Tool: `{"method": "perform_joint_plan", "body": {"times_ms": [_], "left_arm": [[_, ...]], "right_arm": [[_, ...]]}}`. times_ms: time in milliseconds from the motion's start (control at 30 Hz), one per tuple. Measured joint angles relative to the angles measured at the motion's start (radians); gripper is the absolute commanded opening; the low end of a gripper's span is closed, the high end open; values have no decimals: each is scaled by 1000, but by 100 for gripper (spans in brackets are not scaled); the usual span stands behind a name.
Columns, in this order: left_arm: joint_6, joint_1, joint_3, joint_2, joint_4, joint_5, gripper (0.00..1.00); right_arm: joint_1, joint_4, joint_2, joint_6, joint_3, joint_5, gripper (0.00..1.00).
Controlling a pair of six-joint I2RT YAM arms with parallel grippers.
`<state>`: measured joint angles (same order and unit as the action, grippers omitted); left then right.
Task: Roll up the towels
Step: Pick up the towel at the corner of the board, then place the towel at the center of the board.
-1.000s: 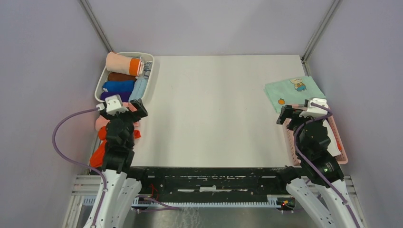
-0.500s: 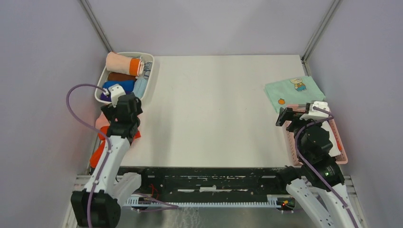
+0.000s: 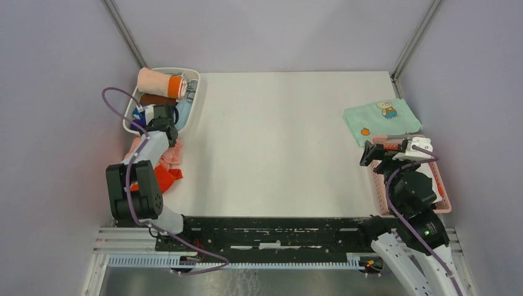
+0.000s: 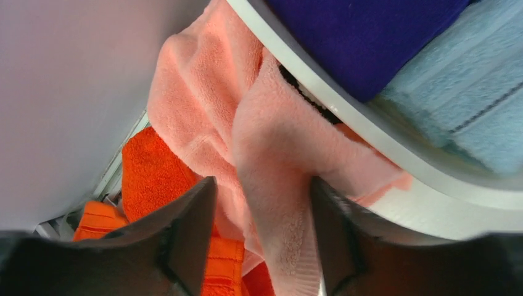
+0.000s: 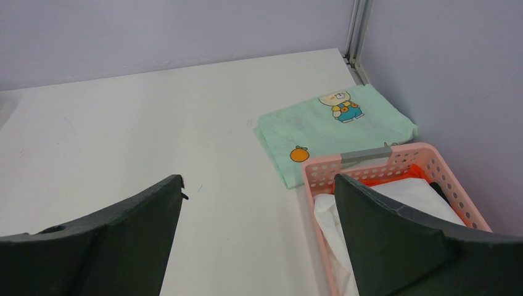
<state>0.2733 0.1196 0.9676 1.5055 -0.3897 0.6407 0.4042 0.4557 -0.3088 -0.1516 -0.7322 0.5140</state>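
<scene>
Two towels lie heaped just outside the bin (image 4: 444,213), at its near rim. The pink towel (image 4: 271,142) is draped against the rim, and the orange towel (image 4: 154,179) lies past it, on the side away from the bin. My left gripper (image 4: 260,188) is down at that rim, its fingers standing apart on either side of a raised fold of the pink towel. I cannot tell whether they press it. Inside the bin sit a purple roll (image 4: 364,37) and a blue roll (image 4: 456,105). My right gripper (image 5: 258,179) hovers well apart from the bin, across the table (image 5: 154,111), fingers spread wide and holding nothing, near a mint cloth (image 5: 327,126) and a basket (image 5: 370,154).
</scene>
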Motion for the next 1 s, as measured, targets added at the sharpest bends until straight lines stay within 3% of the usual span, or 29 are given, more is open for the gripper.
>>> {"method": "perform_joint_plan", "body": {"times_ms": [133,233,500,667,900,967,1000], "left_arm": [[0,17,8,39,-19,-35,15],[-2,18,11,2,-40,-80,3],[3,-24,160,-219,-126,-230,3],[37,-212,321,-272,-156,-312,3],[82,-509,599,-142,-156,-498,3],[82,-564,703,-69,-150,-541,8],[82,-582,731,-44,-142,-556,16]], "right_arm": [[0,0,11,0,4,3,100],[0,-2,11,0,4,3,100],[0,-8,11,0,6,2,100],[0,-10,10,0,6,2,100],[0,-14,2,0,6,-2,100],[0,-14,0,0,6,-2,100],[0,-14,-2,0,6,-2,100]]}}
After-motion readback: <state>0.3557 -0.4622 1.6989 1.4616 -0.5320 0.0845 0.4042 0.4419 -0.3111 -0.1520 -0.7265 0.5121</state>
